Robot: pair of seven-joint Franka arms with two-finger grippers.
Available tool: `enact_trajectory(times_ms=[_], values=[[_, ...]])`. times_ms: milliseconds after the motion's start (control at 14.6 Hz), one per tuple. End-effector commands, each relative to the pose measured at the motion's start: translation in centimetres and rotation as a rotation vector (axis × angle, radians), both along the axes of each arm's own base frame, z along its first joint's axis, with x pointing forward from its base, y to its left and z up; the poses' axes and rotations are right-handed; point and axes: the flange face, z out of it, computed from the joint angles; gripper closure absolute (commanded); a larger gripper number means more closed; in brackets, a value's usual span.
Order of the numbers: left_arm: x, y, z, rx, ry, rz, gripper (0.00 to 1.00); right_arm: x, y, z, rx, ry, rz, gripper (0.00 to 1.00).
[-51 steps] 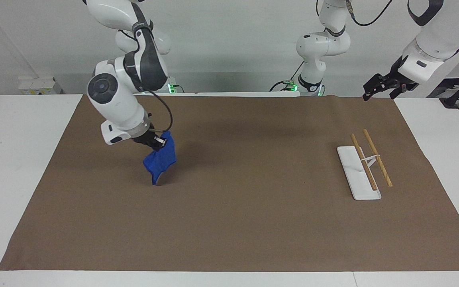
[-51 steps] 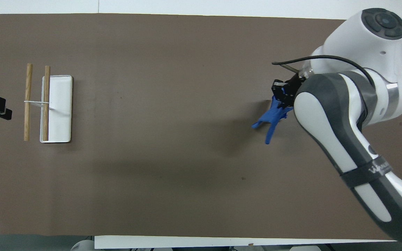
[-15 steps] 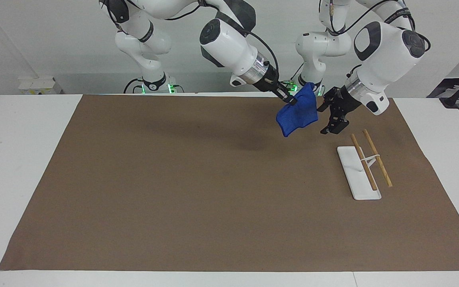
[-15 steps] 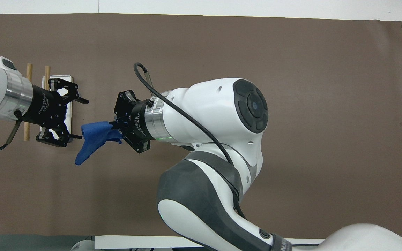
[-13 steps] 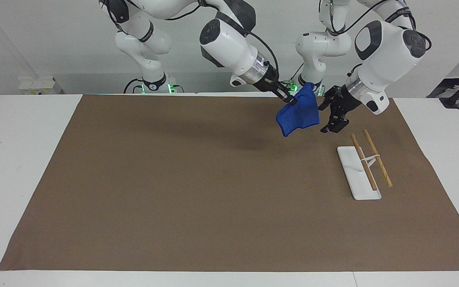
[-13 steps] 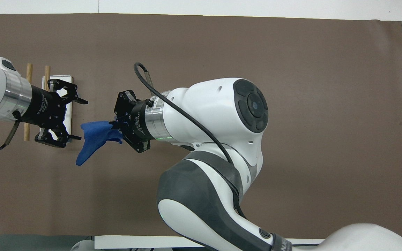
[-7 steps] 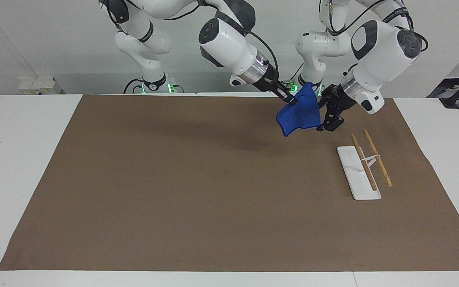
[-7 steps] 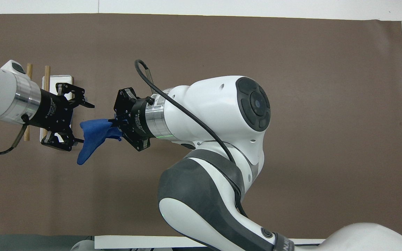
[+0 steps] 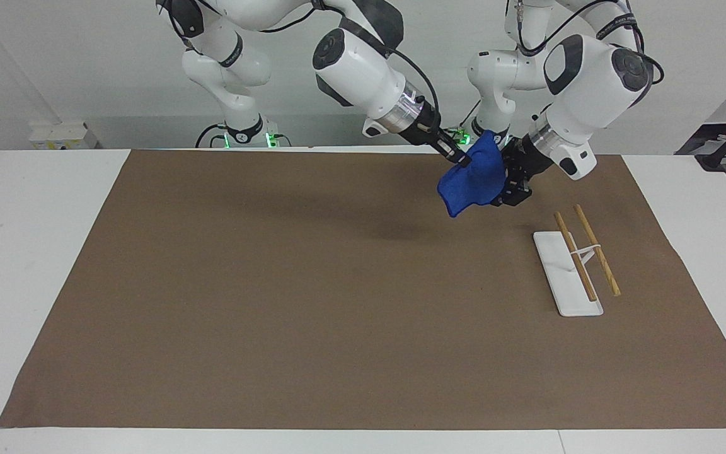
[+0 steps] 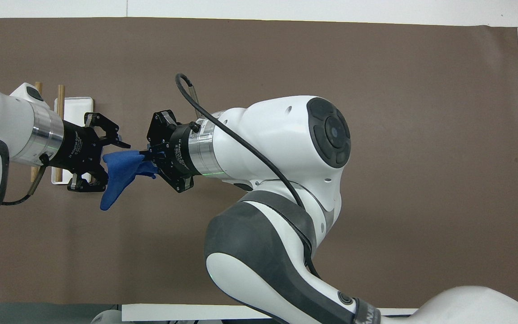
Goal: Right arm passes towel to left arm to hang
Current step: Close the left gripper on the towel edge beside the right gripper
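The blue towel (image 9: 471,180) hangs in the air from my right gripper (image 9: 460,161), which is shut on its upper corner, over the mat about midway between the robots' edge and the opposite edge. In the overhead view the towel (image 10: 119,170) droops from the right gripper (image 10: 150,157). My left gripper (image 9: 503,189) is open at the towel's free side. In the overhead view the left gripper (image 10: 116,165) has one finger on each side of the towel's end. The facing view hides part of its fingers. I cannot tell whether they touch the cloth.
The towel rack, a white base (image 9: 558,277) with two wooden rods (image 9: 597,251), stands on the brown mat (image 9: 312,302) toward the left arm's end. In the overhead view the left arm covers part of the rack (image 10: 77,104).
The left gripper has moved in from beside the rack toward the towel, and its open fingers now straddle the towel's end. The right gripper has carried the towel toward the left arm and now holds it almost still.
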Motion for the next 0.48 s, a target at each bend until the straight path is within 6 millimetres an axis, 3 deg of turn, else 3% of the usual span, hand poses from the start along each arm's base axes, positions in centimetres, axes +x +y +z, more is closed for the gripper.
enact_trajectory(times_ms=[0,69,137,206,412], values=[[-0.95,-0.22,0.13,-0.023,-0.015,0.004,0.68,0.47,-0.04,0.26,0.031,0.013,-0.014,1.0],[-0.95,-0.22,0.13,-0.023,-0.016,0.0,0.85,0.47,-0.04,0.26,0.032,0.013,-0.013,1.0],[-0.94,-0.22,0.05,-0.023,-0.013,-0.001,0.95,0.45,-0.03,0.19,0.03,0.013,-0.012,1.0],[-0.96,-0.22,0.12,-0.023,-0.015,-0.002,1.0,0.45,-0.03,0.19,0.03,0.014,-0.013,1.0],[-0.86,0.0,0.05,-0.024,-0.015,-0.001,1.0,0.42,-0.04,0.28,0.03,0.01,-0.011,1.0]])
